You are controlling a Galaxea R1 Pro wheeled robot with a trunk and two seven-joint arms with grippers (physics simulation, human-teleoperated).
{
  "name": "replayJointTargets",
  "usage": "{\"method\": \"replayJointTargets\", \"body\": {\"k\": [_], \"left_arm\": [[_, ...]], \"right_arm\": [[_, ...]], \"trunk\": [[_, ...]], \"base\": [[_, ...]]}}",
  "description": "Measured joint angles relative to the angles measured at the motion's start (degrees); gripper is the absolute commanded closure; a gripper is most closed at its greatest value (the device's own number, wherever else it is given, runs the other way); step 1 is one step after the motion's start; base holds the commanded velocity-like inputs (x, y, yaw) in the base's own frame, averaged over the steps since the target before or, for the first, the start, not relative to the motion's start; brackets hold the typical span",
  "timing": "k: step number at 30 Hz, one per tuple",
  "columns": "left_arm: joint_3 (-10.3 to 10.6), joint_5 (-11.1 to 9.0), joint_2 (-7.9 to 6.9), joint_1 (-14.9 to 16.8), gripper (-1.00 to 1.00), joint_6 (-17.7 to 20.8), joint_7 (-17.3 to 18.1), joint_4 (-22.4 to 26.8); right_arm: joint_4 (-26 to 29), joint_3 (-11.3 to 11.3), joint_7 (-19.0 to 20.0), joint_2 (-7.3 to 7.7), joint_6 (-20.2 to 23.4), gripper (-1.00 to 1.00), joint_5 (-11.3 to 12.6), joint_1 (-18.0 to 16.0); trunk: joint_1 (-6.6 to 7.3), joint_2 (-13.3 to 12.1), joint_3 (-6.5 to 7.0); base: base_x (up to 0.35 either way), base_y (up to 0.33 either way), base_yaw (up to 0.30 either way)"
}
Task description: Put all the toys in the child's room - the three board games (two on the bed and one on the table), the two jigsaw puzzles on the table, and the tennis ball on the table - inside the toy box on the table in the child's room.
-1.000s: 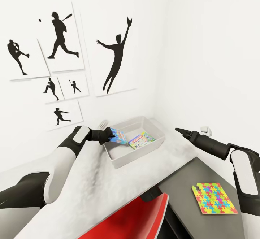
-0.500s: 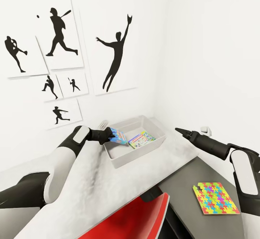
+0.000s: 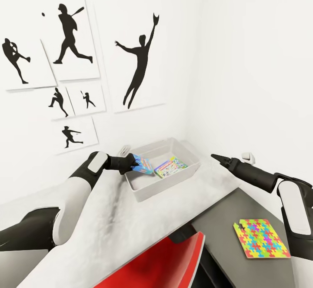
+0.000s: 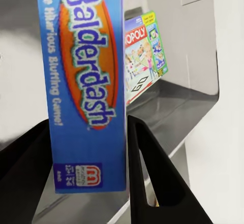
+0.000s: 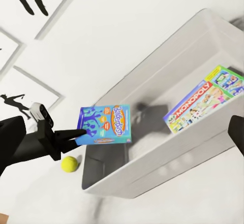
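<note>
The pale grey toy box (image 3: 150, 192) stands on the white table by the corner. My left gripper (image 3: 131, 164) is shut on the blue Balderdash board game (image 3: 142, 165), holding it on edge over the box's left end, above the floor of the box (image 4: 198, 41). A Monopoly board game (image 3: 170, 167) lies inside the box toward its near wall. A yellow tennis ball (image 5: 69, 163) lies on the table just outside the box's end, under my left arm. A colourful jigsaw puzzle (image 3: 259, 238) lies on the dark table at the lower right. My right gripper (image 3: 216, 156) hovers open and empty right of the box.
Framed baseball silhouettes (image 3: 139, 68) hang on the wall behind the table. A red chair (image 3: 165, 262) sits under the white table's near edge. The dark table (image 3: 226, 218) adjoins the white one on the right. White walls meet in a corner behind the box.
The whole picture has drifted slightly as the camera moved. Both arms and the Balderdash game keep their places relative to the box.
</note>
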State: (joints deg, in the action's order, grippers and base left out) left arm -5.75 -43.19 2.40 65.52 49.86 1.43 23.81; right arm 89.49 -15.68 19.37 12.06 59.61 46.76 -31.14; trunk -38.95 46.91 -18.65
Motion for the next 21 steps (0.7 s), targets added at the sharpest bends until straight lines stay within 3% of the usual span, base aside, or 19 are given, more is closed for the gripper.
{"method": "replayJointTargets", "body": {"k": [13,21], "left_arm": [[-0.17,0.01,-0.06,0.0,1.0,1.21,0.0,0.34],[-0.18,-0.05,-0.09,0.0,1.0,1.3,0.0,0.42]], "right_arm": [[-0.02,-0.06,0.11,0.07,0.05,-1.0,0.0,0.0],[0.0,-0.06,0.16,0.07,0.09,-1.0,0.03,0.0]], "trunk": [[-2.86,5.22,-2.34],[-2.86,5.24,-2.34]], "base": [[0.0,0.0,0.0],[0.0,0.0,0.0]]}}
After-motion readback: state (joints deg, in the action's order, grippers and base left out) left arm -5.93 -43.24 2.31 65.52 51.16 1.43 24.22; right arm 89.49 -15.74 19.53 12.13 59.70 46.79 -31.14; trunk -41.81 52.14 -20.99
